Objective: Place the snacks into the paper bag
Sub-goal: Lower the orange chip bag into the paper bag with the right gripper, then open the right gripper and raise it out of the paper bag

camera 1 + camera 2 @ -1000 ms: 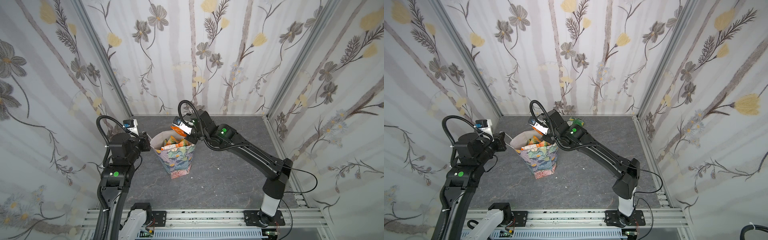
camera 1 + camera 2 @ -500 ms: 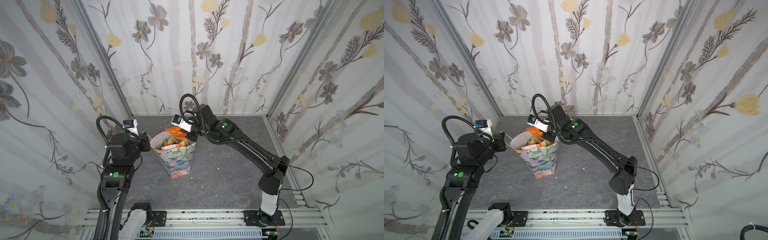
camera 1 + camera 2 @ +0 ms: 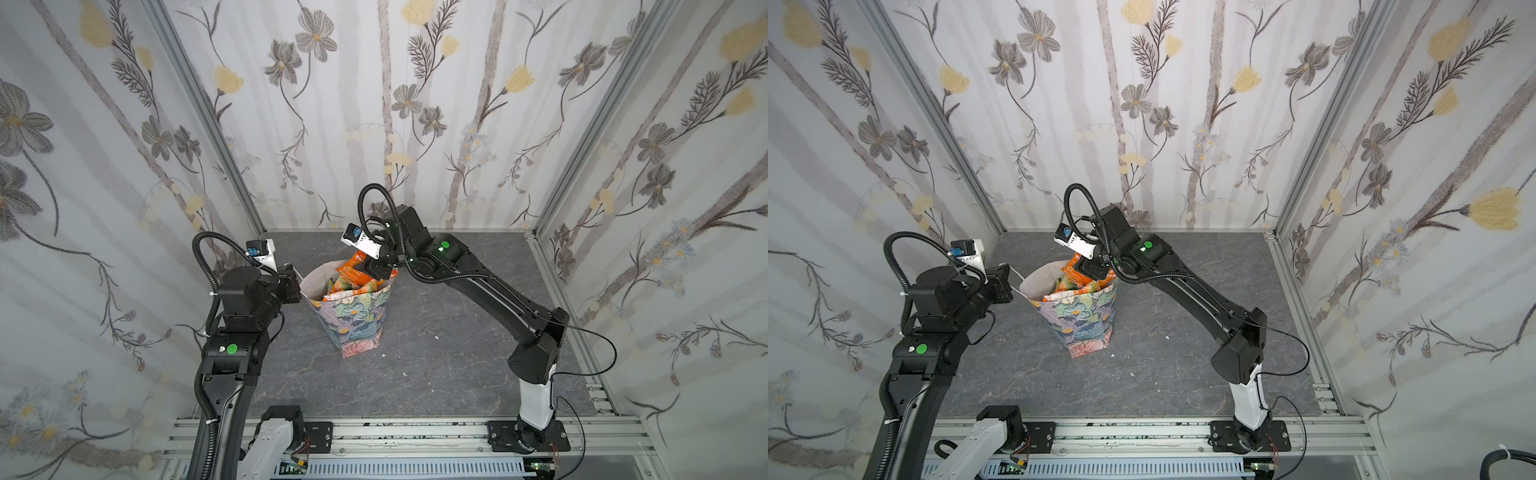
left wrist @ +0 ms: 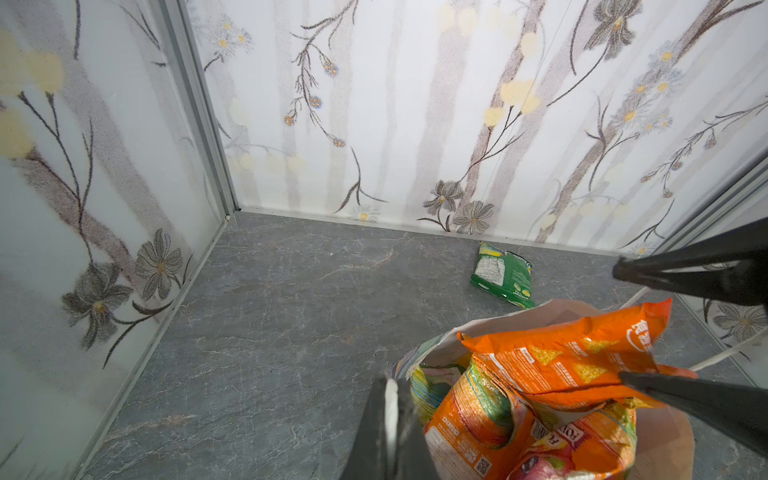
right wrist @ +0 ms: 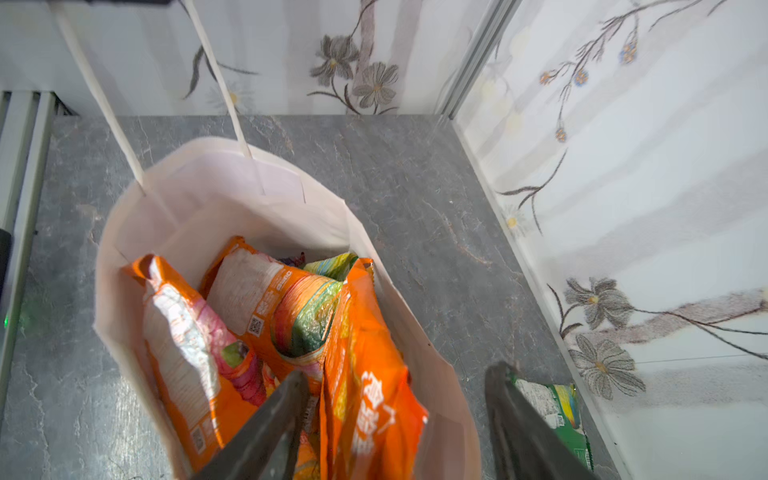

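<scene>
The paper bag (image 3: 357,320) (image 3: 1084,320) stands upright on the grey tabletop (image 3: 436,332), between the two arms in both top views, its mouth open and its white inside showing.

The left gripper (image 3: 296,275) (image 3: 1010,282) sits just beside the bag's left rim, its jaws pressed together on the thin white cord handle (image 5: 104,104), which runs taut from the rim up to it. In the left wrist view a white strip shows pinched between its dark fingers (image 4: 374,415).

The right gripper (image 5: 399,370) (image 3: 376,270) hangs over the far side of the bag's mouth with its jaws spread wide. An orange packet (image 5: 365,374) (image 4: 573,353) lies between the two fingers, its lower end down in the bag and its upper end poking above the rim. It sits close against one finger (image 5: 282,407) and well clear of the other; whether it touches the near one cannot be told. Nothing is pinched.

Deeper in the bag lie more snacks: an orange and pink packet (image 5: 183,345) against the white wall, and an orange packet with a green patch (image 5: 266,299) beside it. One packet there is lettered FOX'S (image 4: 569,436).

A green packet (image 4: 503,272) (image 5: 557,411) lies flat on the tabletop outside the bag, behind it and near the back wall, just beyond the right gripper's outer finger in the right wrist view.
</scene>
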Motion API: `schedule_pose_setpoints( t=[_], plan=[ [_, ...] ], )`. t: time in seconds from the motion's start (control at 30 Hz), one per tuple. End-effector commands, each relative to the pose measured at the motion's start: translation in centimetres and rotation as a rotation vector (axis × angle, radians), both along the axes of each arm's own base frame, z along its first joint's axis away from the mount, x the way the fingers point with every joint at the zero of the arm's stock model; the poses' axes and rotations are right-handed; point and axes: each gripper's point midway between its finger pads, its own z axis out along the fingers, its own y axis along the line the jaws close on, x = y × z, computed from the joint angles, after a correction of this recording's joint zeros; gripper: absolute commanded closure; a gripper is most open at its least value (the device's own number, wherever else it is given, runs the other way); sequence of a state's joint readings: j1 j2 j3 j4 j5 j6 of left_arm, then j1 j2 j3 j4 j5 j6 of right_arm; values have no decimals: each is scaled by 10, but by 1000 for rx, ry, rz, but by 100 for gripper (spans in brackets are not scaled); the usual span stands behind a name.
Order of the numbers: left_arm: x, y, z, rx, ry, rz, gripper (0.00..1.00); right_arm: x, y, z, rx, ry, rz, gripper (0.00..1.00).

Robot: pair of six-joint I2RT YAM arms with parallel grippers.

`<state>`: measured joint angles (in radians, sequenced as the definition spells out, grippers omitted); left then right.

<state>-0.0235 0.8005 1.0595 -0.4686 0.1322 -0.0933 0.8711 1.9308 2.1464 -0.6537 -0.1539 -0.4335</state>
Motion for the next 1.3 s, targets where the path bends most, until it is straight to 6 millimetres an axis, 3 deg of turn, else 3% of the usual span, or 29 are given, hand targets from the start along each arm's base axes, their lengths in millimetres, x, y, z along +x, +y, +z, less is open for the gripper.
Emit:
schedule_pose_setpoints(
  t=[0.0,0.33,0.6,0.77,1.0,1.27],
  plan=[
    [4,3,21,12,-89,17,100,-4,-1,29,104,-1,-25,37],
    [4,3,21,12,-93,16,100,-8,-14,-6,38,51,-106,54],
    [5,2,19,8,-87,11,100,2,-6,-24,29,53,-133,86],
    [5,2,18,10,-88,12,100,9,3,-45,-17,71,-128,100],
    [6,2,18,9,-87,7,100,3,16,-80,-114,155,-63,100],
    [6,1,20,8,-91,5,100,5,9,-124,-260,210,-89,100]
  ],
)
